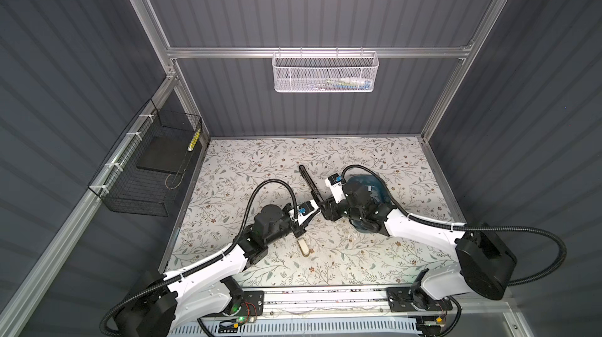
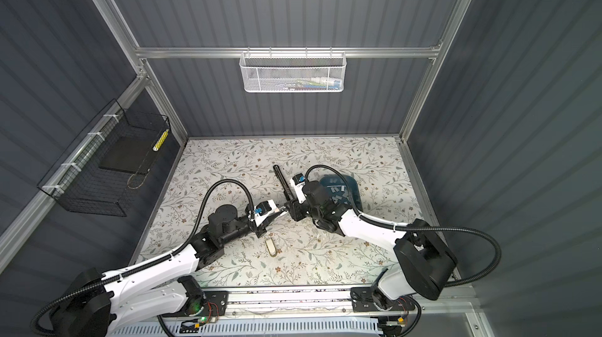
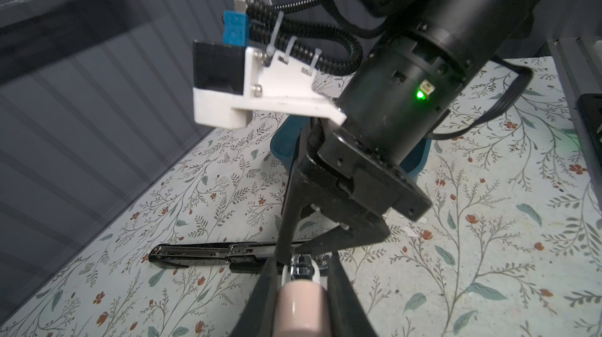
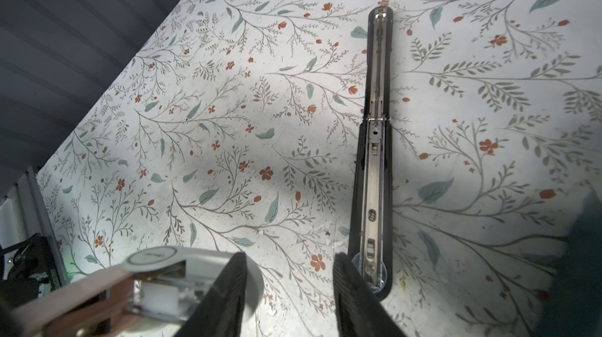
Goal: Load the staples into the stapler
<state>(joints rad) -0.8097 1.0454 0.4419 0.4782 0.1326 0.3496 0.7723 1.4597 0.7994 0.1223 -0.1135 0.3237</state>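
Observation:
A black stapler [image 1: 308, 185] [image 4: 374, 156] lies opened flat on the floral table, its metal channel facing up. My left gripper [image 3: 301, 267] is shut on a pink-and-white stapler [image 3: 301, 302] [image 4: 81, 296], whose white tip is up in the air, clear of the black stapler's near end. My right gripper [image 4: 290, 267] [image 1: 327, 213] hangs part open well above the table beside that near end, nothing between its fingers. The staples [image 2: 337, 193] show as several grey strips in a blue tray [image 2: 353, 195] behind the right arm, which hides most of them.
A small beige object [image 1: 303, 247] lies on the table in front of the left gripper. A white mesh basket [image 1: 325, 73] hangs on the back wall. A black wire basket [image 1: 146, 169] hangs on the left wall.

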